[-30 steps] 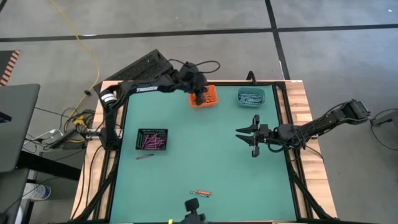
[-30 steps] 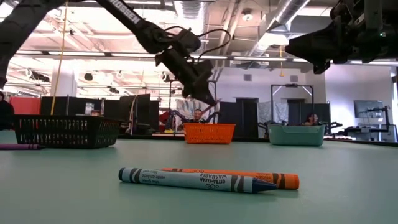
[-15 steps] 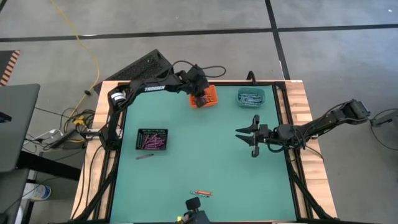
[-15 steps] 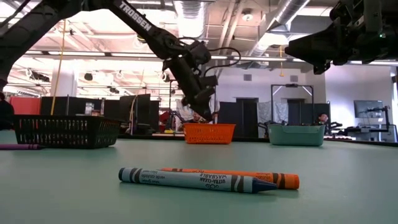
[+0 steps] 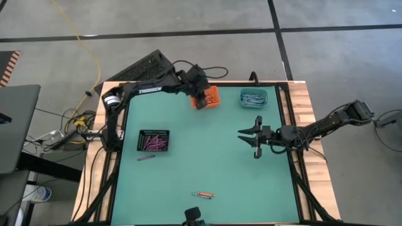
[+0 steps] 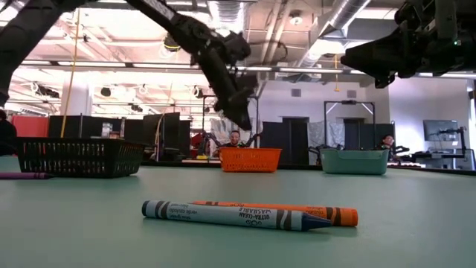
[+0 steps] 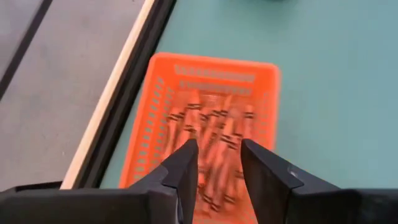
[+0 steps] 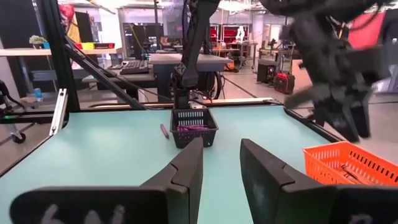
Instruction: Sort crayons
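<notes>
Left gripper (image 5: 200, 100) hovers above the orange bin (image 5: 212, 96) at the far edge of the green table (image 5: 207, 157); wrist view looks straight down into that bin (image 7: 211, 124), where a heap of orange-red crayons (image 7: 214, 134) lies. Its fingers (image 7: 186, 165) stand a little apart, with nothing visible between them. Judgement: the step in hand is a drop-off into the orange bin, probably just done, as the claw appears empty. Right gripper (image 5: 254, 137) hangs over the table's right side, well apart from any crayon, fingers (image 8: 186, 168) parted and holding nothing. Remaining loose stock: an orange crayon (image 6: 297, 211) and a blue crayon (image 6: 230, 215) lie side by side, touching, near the front edge of the table (image 5: 203, 195); one purple crayon (image 5: 146, 157) lies on the table just beside the black bin (image 5: 154, 140), outside it. Black bin holds purple-pink sticks; teal bin (image 5: 253, 97) at the far right holds blue-teal ones. Sorting looks nearly finished, three sticks left. Next move likely calls for one arm to travel to the front pair, come down with jaws opened wide enough for one thin stick, and take the orange or the blue alone. Since they touch, the risk is pinching both or rolling one away.
</notes>
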{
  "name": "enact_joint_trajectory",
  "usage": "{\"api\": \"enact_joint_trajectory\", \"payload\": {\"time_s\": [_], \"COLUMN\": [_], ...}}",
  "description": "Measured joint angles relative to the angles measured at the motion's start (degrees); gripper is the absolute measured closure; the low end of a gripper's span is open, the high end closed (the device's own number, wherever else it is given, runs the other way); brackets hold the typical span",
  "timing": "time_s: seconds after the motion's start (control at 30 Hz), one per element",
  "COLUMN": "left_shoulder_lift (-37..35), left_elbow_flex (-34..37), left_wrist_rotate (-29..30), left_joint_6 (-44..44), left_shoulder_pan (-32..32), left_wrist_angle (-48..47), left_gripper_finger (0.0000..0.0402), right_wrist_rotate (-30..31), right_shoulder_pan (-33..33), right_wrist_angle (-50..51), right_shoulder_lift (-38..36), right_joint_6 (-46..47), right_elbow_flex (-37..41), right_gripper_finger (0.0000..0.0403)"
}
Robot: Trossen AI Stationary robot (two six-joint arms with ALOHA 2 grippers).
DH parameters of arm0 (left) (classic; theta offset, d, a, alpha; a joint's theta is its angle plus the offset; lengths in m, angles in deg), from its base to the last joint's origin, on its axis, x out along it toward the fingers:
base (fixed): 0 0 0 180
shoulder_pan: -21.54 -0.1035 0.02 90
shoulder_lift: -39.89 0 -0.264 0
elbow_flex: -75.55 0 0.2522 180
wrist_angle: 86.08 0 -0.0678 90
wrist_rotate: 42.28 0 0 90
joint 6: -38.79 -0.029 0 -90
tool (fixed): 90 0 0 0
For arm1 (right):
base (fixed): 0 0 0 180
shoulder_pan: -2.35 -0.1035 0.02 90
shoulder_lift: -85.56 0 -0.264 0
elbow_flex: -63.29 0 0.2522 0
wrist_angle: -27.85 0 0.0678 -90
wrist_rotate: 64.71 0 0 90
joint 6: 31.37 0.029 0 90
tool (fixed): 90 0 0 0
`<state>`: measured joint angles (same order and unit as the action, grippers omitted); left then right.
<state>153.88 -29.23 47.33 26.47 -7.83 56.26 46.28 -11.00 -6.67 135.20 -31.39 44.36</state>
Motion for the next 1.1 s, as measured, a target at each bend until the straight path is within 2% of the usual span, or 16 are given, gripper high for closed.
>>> {"api": "enact_joint_trajectory", "payload": {"time_s": [0.17,0.3,0.5,0.67,0.93,1.1], "left_shoulder_lift": [-6.76,-12.07,-17.14,-17.60,-17.62,-17.62], "left_elbow_flex": [0.00,0.00,0.00,0.27,9.70,20.04], "left_wrist_rotate": [-0.56,-3.73,-4.75,-0.71,8.15,7.46], "left_joint_6": [3.19,5.37,10.39,18.99,35.44,43.75], "left_shoulder_pan": [3.30,8.40,21.48,35.04,53.76,60.11], "left_wrist_angle": [-6.04,-12.37,-24.24,-33.05,-37.21,-37.22], "left_gripper_finger": [0.0290,0.0290,0.0290,0.0290,0.0290,0.0290], "right_wrist_rotate": [0.02,0.02,0.00,-0.02,-0.02,-0.02], "right_shoulder_pan": [0.00,0.00,-1.81,-6.98,-12.77,-12.73], "right_wrist_angle": [-0.24,-0.31,0.25,3.39,3.35,3.35], "right_shoulder_lift": [-0.02,0.00,0.03,2.20,10.69,15.84], "right_joint_6": [0.19,2.00,3.03,1.17,-1.98,-2.31], "right_elbow_flex": [0.00,0.00,-1.23,-5.33,-11.95,-15.22], "right_gripper_finger": [0.0284,0.0284,0.0284,0.0284,0.0284,0.0284]}}
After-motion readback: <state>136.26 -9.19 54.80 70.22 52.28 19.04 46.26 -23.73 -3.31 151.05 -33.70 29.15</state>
